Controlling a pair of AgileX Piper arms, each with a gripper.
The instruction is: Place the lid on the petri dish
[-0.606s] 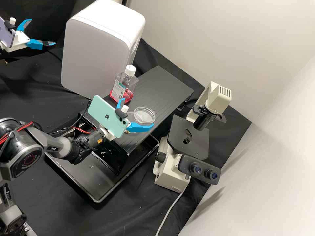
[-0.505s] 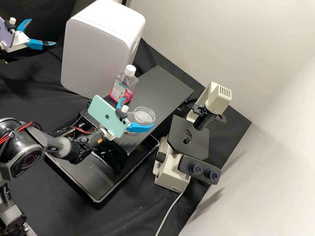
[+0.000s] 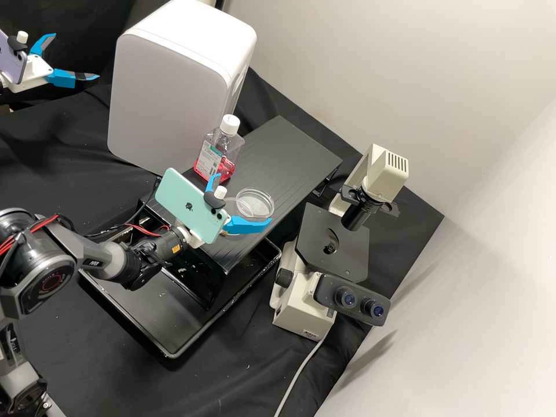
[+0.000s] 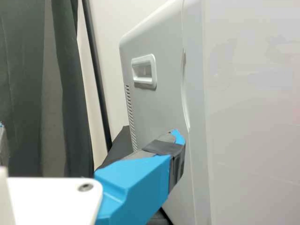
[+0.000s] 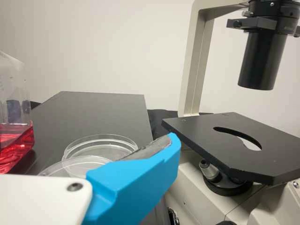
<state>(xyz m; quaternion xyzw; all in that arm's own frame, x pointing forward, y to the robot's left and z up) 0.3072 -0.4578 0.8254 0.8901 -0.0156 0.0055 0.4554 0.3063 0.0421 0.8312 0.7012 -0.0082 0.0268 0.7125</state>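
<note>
The petri dish (image 3: 255,202) is clear glossy plastic — the bench cloth (image 3: 75,156) matt black.

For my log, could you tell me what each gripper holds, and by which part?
The left gripper holds nothing. A clear lid lies at the right gripper; it is not gripped.

At frame centre the petri dish (image 3: 255,201) lies on the platform (image 3: 289,150), the flask (image 3: 219,152) above-left of it, the microscope (image 3: 339,255) at its right.

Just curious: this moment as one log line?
right gripper: at clear round plastic lid | lid: off, beside clear round petri dish | left gripper: open
</note>
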